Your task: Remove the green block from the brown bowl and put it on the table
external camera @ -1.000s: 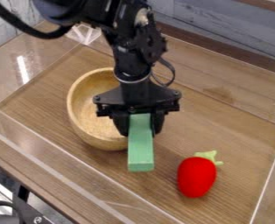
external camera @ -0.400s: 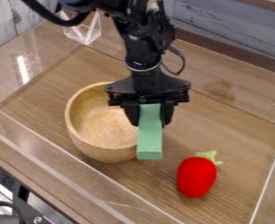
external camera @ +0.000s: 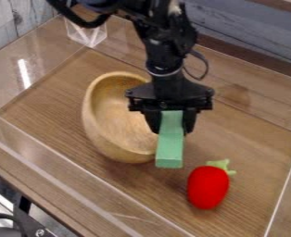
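At the bowl's (external camera: pixel 102 132) rim: green block (external camera: pixel 170 143) clamped in jaws, lifted from the hollow; lowering to the table (external camera: pixel 80 174) and release outstanding.

The robot arm (external camera: pixel 170 54) was black throughout — chunky, angular segments with knobbly joints, a thin dark cable (external camera: pixel 200 61) looping off one side, and small pale glints along its body.

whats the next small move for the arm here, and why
Probably ease a little further right, then lower: the gripper holds the green block, whose lower end still overlaps the brown bowl's right rim in this view, while the strawberry toy lies just beyond it.
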`<move>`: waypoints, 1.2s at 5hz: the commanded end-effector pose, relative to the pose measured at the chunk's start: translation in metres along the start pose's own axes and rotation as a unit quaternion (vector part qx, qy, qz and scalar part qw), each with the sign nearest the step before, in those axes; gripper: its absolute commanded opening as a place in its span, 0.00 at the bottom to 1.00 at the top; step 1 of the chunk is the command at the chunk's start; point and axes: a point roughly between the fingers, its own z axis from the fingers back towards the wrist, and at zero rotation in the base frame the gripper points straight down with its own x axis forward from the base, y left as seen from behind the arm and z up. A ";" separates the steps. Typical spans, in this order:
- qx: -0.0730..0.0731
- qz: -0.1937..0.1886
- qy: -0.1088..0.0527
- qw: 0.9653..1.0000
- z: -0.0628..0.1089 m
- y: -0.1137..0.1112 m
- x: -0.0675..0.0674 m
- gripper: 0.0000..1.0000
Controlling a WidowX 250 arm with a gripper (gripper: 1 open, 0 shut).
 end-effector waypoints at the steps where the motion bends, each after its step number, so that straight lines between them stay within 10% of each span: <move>1: -0.006 -0.017 -0.023 1.000 0.003 -0.004 0.016 0.00; 6: 0.008 -0.033 -0.023 0.999 0.007 0.017 0.015 0.00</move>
